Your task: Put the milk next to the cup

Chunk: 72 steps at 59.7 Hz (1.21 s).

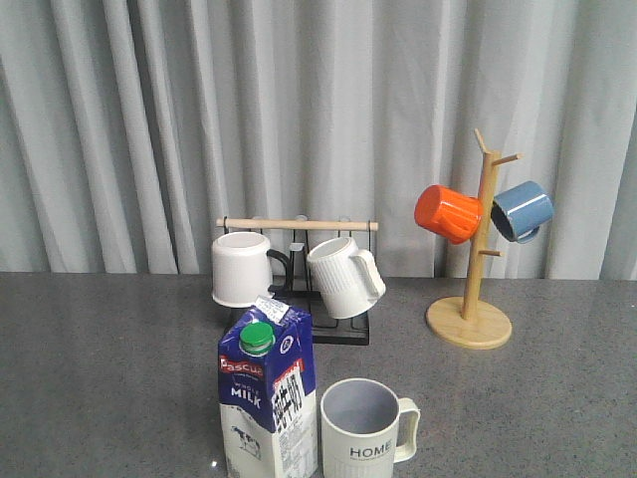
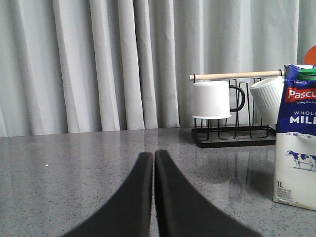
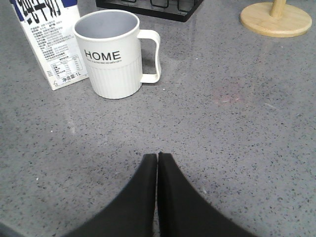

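Grey curtains hung behind the speckled table (image 1: 109, 378); the milk (image 1: 267, 398) stood upright just beside the cup (image 1: 364, 434); the left gripper (image 2: 154, 157) and right gripper (image 3: 157, 159) were both pressed together, empty.

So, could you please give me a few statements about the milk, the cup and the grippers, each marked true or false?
1. The milk stands upright on the table. True.
2. The cup hangs from the wooden mug tree. False: it stands on the table beside the milk.
3. The left gripper is shut and holds nothing. True.
4. The right gripper grips the cup's handle. False: it is shut, empty and apart from the cup.
5. The orange mug sits on the table. False: it hangs on the mug tree.
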Available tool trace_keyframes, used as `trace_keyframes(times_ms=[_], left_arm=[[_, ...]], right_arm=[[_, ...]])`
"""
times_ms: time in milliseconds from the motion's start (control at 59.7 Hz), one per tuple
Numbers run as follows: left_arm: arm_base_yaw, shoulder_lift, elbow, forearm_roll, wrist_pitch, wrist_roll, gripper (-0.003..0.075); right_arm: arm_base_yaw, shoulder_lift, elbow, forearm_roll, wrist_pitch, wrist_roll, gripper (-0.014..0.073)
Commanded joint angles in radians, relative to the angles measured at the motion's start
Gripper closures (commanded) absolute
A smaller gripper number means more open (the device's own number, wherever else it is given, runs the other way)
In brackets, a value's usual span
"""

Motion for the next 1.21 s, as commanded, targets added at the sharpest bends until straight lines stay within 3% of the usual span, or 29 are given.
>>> trace_keyframes(times_ms=[0,134,268,419,704,1190], left_arm=[[0.001,-0.002,0.026,-0.003,-0.073,-0.009,0.0727],[0.001,-0.002,0.026,-0.003,-0.073,-0.009,0.0727],[0.001,-0.002,0.026,-0.003,-0.073,-0.009,0.0727],[0.001,-0.002,0.026,-0.003,-0.073,-0.009,0.0727],[0.001,-0.002,0.026,-0.003,-0.073,-0.009,0.0727],[0.001,-0.002,0.026,-0.003,-0.073,-0.009,0.0727]], right_arm=[[-0.011,-0.033,0.014,-0.021,-0.171,-0.001,0.0599],[-0.114,-0.15,0.119,-0.022,-0.33,0.034,0.0599],[-0.218,-0.295,0.173,-0.042,-0.317,0.071,0.0599],[-0.306,-0.433,0.233,-0.165,-0.304,0.178,0.0599],[-0.323,-0.564,0.357,-0.465,-0.33,0.523,0.0599],[-0.324,-0.588,0.373,-0.467,-0.336,0.512,0.0599]])
